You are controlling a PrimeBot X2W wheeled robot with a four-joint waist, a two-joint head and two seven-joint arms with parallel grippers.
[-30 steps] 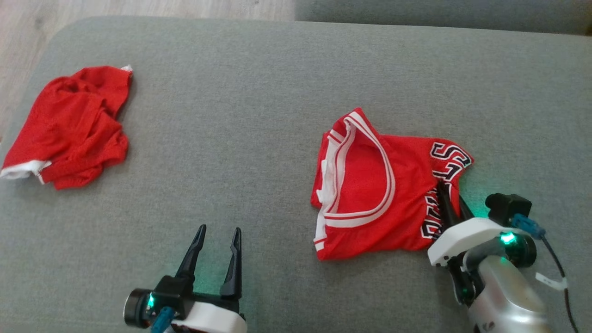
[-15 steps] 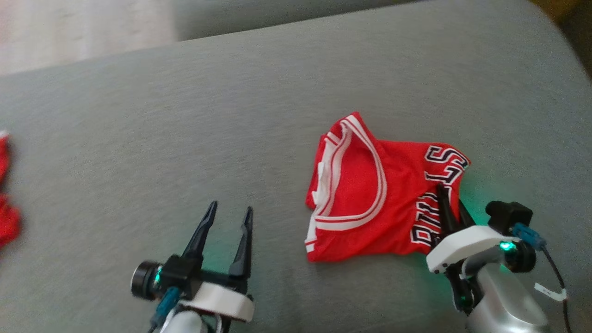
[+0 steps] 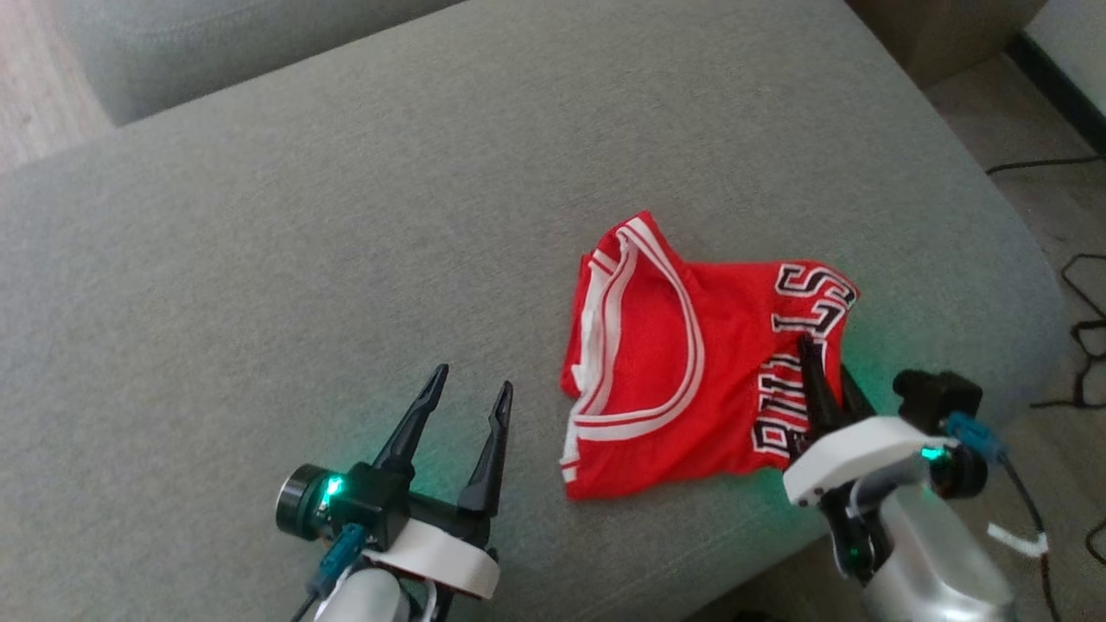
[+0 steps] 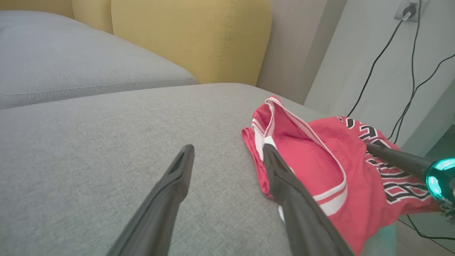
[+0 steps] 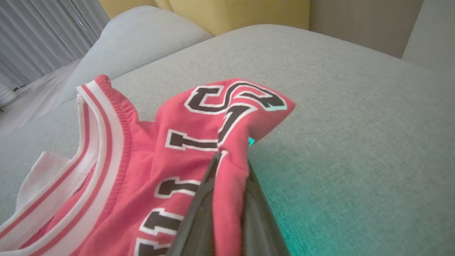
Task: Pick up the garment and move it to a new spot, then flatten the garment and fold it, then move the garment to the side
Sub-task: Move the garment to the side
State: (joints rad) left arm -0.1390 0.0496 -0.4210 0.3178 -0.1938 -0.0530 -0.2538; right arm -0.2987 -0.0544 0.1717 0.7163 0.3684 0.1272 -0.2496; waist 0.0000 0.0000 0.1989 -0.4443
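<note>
The red jersey (image 3: 657, 363) lies on the grey sofa cushion (image 3: 346, 216). The right end effector (image 3: 823, 367) pinches a fold of it at its 4 o'clock edge. The left end effector (image 3: 473, 380) is wide open and holds nothing, at the jersey's 8 o'clock.

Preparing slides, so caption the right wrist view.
Right gripper shut on a fold of the red jersey with black lettering on the grey fabric cushion.

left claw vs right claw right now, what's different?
The left claw is open and empty; the right claw is shut on a fold of the red jersey by its lettering. The left claw is over bare grey cushion, apart from the jersey; the right claw is at its lettered edge. Both: dark fingers, green light.
</note>
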